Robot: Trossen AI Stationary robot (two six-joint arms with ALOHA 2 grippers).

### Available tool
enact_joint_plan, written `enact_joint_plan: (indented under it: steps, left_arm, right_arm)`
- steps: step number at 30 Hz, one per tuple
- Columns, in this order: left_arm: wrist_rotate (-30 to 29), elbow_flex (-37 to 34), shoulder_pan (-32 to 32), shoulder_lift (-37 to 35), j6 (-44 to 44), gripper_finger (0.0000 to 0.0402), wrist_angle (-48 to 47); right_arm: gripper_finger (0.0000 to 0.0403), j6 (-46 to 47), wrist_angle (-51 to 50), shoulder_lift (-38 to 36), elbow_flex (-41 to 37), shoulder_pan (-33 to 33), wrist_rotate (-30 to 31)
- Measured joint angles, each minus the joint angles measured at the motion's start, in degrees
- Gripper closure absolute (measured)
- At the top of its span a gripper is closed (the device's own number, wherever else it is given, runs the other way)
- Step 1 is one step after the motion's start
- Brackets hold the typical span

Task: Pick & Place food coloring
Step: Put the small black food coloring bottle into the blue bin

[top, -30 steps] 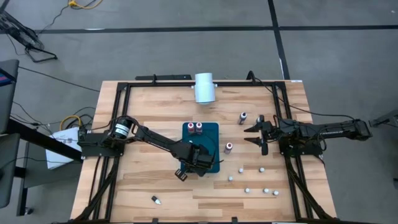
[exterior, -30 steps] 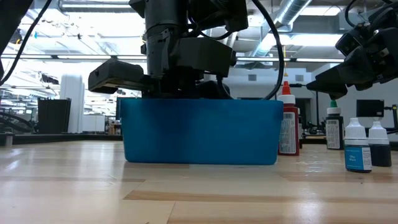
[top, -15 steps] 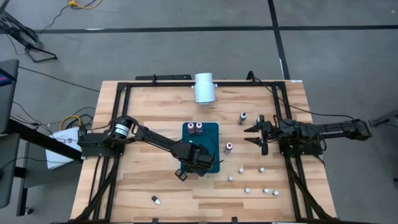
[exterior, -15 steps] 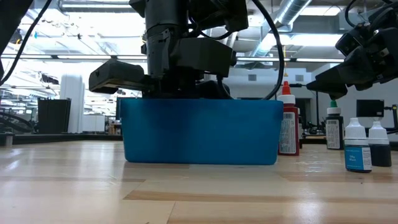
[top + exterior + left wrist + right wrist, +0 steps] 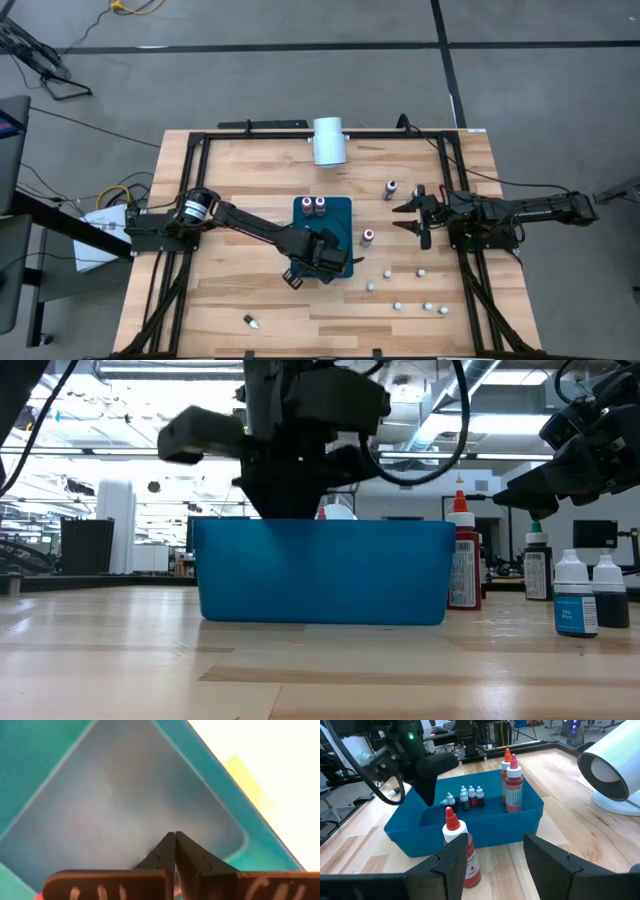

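Sorting looks partly done to us: two tall reddish bottles [image 5: 512, 787] and four tiny ones [image 5: 464, 798] stand inside the blue plastic bin [image 5: 485, 827] mid-bench. Our left gripper [image 5: 174, 851] hovers above it, fingers together, empty. Our right gripper [image 5: 411, 217], fingers apart, waits near the right edge, where about eight food coloring bottles [image 5: 400, 303] remain on the wooden bench [image 5: 240, 170].

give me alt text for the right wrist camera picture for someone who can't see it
A blue rectangular plastic bin on a pale wooden table holds two tall red bottles and four tiny pale-capped bottles, with the left gripper shut above its far end. Another red bottle stands outside it, before the right gripper, open.
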Motion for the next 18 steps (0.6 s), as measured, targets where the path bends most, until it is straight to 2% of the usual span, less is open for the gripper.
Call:
enact_joint_plan:
  steps: [12,18]
  left_arm:
    - [-0.9,1.3,-2.5,-4.1,-1.0,0.0402,-7.6]
    - [-1.4,-4.5,-4.1,-9.4,0.5,0.0402,-7.4]
  right_arm:
    - [0.0219,0.0,0.0,0.0,0.0,0.0,0.0]
    - [0.0219,0.0,0.0,0.0,0.0,0.0,0.0]
